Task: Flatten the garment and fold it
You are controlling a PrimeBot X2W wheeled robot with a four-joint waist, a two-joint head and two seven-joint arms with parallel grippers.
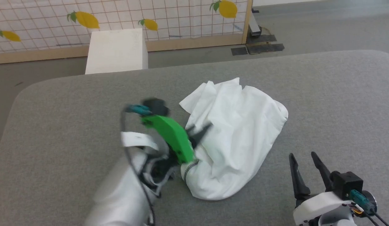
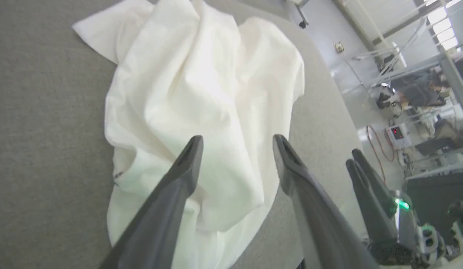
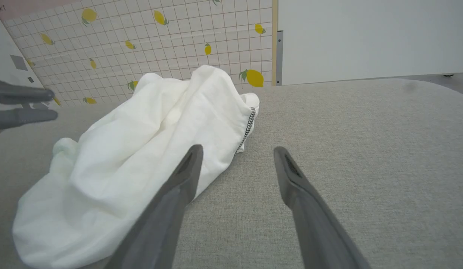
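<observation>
Much grey tabletop (image 1: 338, 94) around bunched garment (image 1: 238, 135)

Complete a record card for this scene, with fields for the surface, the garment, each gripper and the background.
surface: grey fabric-covered table
garment: white garment, crumpled in a heap mid-table; dark zigzag stitching along one edge
left gripper: left gripper open, poised over the garment, holding nothing
right gripper: right gripper open, empty, over bare table beside the garment
background: white box beyond the table's far edge; lemon-print screen
</observation>
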